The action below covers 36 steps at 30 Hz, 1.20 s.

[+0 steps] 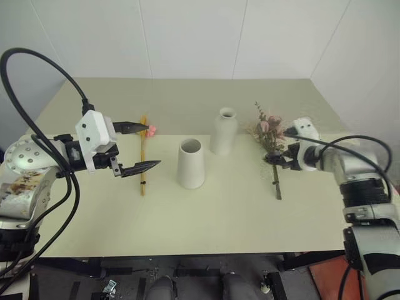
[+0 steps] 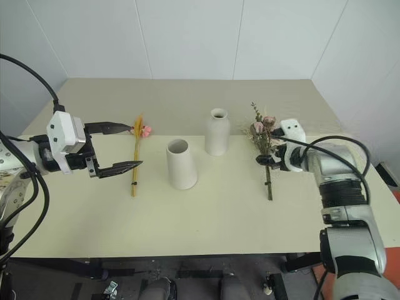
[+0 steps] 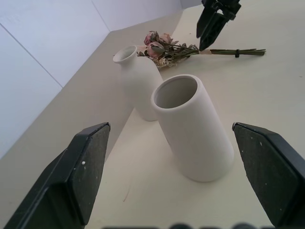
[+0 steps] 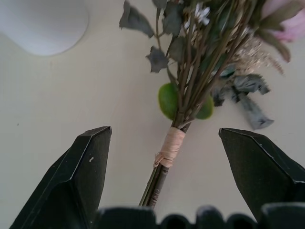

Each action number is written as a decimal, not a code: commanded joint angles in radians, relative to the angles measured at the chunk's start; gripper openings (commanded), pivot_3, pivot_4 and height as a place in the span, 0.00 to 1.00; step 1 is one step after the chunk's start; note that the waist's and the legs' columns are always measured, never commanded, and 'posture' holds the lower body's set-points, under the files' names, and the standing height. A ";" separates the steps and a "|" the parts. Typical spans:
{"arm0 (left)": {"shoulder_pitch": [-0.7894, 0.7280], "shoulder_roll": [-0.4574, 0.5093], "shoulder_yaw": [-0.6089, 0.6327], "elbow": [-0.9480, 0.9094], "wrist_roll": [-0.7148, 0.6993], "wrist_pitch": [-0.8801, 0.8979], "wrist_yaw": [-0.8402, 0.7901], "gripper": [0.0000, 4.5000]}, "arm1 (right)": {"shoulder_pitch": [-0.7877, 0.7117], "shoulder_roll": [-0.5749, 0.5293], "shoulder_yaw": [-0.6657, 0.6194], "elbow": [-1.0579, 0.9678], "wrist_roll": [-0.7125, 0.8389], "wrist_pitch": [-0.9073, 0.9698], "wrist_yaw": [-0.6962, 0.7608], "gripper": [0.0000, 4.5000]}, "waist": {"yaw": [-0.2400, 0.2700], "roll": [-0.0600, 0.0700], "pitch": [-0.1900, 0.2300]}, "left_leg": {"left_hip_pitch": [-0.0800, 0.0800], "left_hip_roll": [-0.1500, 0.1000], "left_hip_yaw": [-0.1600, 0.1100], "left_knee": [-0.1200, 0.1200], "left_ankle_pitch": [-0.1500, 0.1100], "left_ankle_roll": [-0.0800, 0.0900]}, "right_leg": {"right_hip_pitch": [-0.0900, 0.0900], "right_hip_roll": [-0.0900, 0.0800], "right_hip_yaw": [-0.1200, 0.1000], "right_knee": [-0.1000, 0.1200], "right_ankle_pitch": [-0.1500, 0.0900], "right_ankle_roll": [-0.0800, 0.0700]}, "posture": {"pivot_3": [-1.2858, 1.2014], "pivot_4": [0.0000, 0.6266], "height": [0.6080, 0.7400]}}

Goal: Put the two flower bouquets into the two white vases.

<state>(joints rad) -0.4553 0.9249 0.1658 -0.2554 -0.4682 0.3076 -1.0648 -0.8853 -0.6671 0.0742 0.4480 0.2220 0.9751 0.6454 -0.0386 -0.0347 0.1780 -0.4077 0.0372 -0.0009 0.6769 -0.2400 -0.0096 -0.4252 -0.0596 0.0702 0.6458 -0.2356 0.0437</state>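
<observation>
My right hand [image 4: 162, 143] hangs with fingers spread wide, straddling the rose bouquet [image 2: 265, 140] lying on the table [image 2: 219, 212] right of the bottle vase [image 2: 217, 132]. I judge it light, floppy and easily crushed up top, so I'd pinch the stiff stems at the tan wrap [image 4: 170, 146]. My left hand [image 2: 119, 147], also open and empty, hovers beside the wheat bunch [image 2: 135, 156], left of the cone vase [image 2: 180, 164].

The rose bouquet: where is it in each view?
Left eye: rose bouquet right of the bottle vase, at the right gripper.
Right eye: same, right of the bottle vase.
Left wrist: lying behind both vases.
Right wrist: stems between open fingers.
Shared landmark: bottle vase.
</observation>
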 commanded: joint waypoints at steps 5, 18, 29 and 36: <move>0.030 0.019 0.045 -0.051 -0.009 0.007 0.014 1.00 | -0.066 0.035 -0.010 0.116 -0.054 -0.100 -0.018 0.81 | -0.006 0.000 0.000 | 0.001 0.000 0.000 0.000 0.000 0.000 | 0.000 0.000 0.000 0.000 0.000 0.000 | 0.52 0.24 1.00; 0.065 0.010 0.048 -0.079 -0.015 0.015 0.040 1.00 | -0.175 0.101 -0.005 0.338 -0.121 -0.212 -0.018 0.03 | -0.008 0.000 0.000 | 0.001 0.000 0.000 -0.001 0.000 0.000 | 0.000 0.000 0.000 0.000 0.000 0.000 | 0.52 0.24 1.00; 0.056 0.014 0.039 -0.069 0.005 0.000 0.051 1.00 | -0.214 0.187 -0.179 0.290 -0.135 -0.743 -0.366 0.03 | -0.012 0.000 0.000 | 0.001 0.000 0.000 -0.002 0.000 0.000 | -0.001 0.000 0.000 0.001 0.000 0.000 | 0.52 0.24 1.00; 0.015 0.001 0.024 -0.045 0.016 -0.007 0.060 1.00 | -0.348 0.372 -0.316 0.379 0.000 -1.061 -0.432 0.03 | -0.034 0.001 0.000 | 0.001 0.001 0.000 -0.002 0.000 0.000 | -0.001 0.000 0.001 0.002 0.000 0.000 | 0.52 0.24 1.00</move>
<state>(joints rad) -0.4276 0.9242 0.1764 -0.2970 -0.4634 0.3220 -1.0139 -1.1916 -0.3128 -0.1864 0.8295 0.1495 -0.0013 0.1758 -0.0728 -0.0341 0.1783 -0.4061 0.0380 -0.0013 0.6746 -0.2400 -0.0097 -0.4259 -0.0593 0.0707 0.6479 -0.2354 0.0434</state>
